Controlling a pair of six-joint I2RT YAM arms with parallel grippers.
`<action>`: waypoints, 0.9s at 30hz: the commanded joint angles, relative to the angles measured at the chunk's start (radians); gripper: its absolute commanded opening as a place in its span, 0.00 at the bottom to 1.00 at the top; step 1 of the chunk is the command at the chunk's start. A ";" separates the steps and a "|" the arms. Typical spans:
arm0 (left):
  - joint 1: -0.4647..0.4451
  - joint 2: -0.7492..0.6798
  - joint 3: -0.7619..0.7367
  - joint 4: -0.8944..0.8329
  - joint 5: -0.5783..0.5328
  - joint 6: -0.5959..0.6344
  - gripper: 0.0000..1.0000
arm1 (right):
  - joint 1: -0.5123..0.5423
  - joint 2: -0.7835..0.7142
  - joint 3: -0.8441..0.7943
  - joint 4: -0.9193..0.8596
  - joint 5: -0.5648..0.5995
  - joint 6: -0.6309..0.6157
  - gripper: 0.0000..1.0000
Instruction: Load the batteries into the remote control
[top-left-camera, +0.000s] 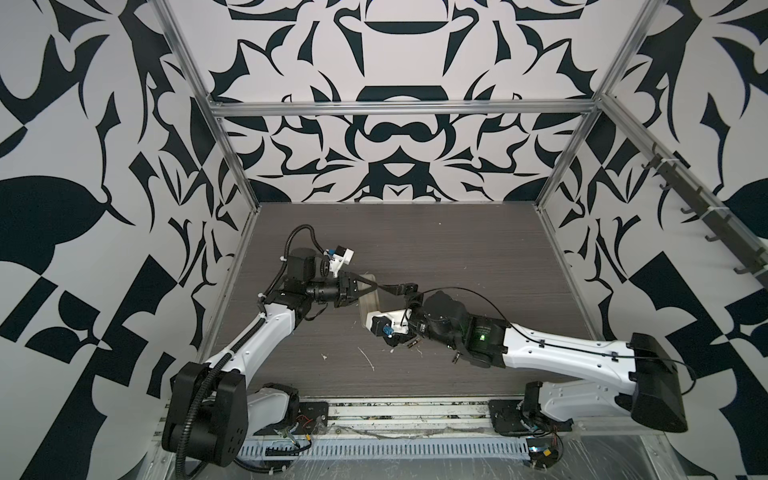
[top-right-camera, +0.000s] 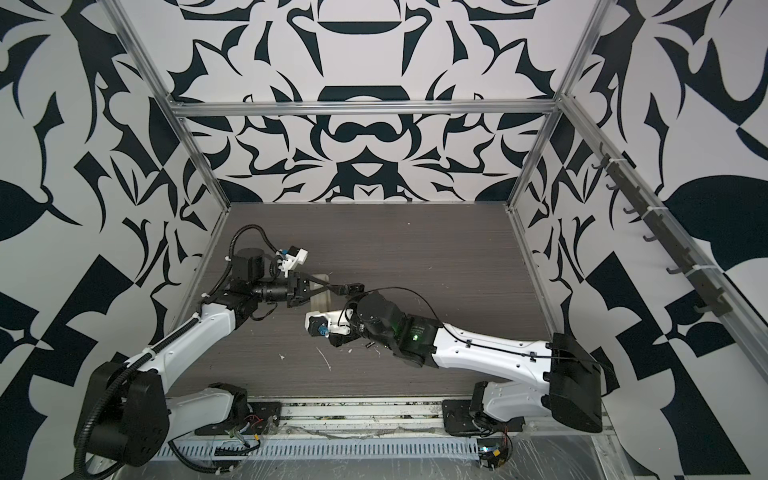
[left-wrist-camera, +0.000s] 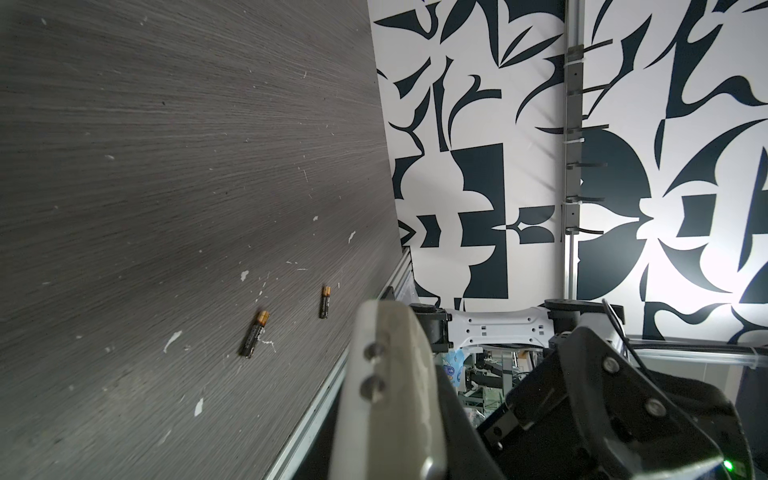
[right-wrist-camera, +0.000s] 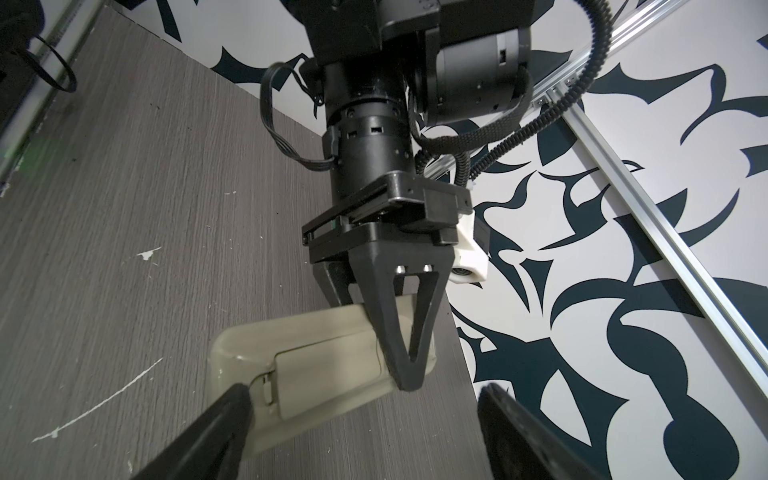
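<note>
Remote control (right-wrist-camera: 324, 357): found near the middle of the desk (left-wrist-camera: 166, 166), clamped at one end by left hand (right-wrist-camera: 405, 382), beige back turned toward right hand (right-wrist-camera: 365, 388). Lifted clear of the desk. Noted battery cover (right-wrist-camera: 332, 370) seated flush in the back, latch end nearest the right hand. Found right hand spread wide and holding nothing, one fingertip (right-wrist-camera: 239, 399) just at the latch, the other well off to the remote's side. Further right, located both batteries (left-wrist-camera: 254, 334) loose on the desk by the right arm, near each other but apart, among white scraps (top-left-camera: 365, 358).

Judged task barely begun: remote gripped and presented, nothing more. Left to do: cover off, both batteries fetched and seated, cover presumably back on.

Searched for writing: none seen on the remote's back. Print on the battery jackets too small to read. No brand made out.
</note>
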 joint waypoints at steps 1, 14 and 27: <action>0.011 -0.001 -0.014 -0.003 -0.021 0.023 0.00 | -0.003 -0.031 0.023 0.018 -0.010 0.044 0.90; 0.008 -0.021 0.092 -0.305 -0.500 0.246 0.00 | -0.403 -0.007 0.086 -0.086 -0.432 1.244 0.87; -0.046 -0.008 0.117 -0.330 -0.643 0.264 0.00 | -0.375 0.295 0.189 -0.072 -0.661 1.350 0.89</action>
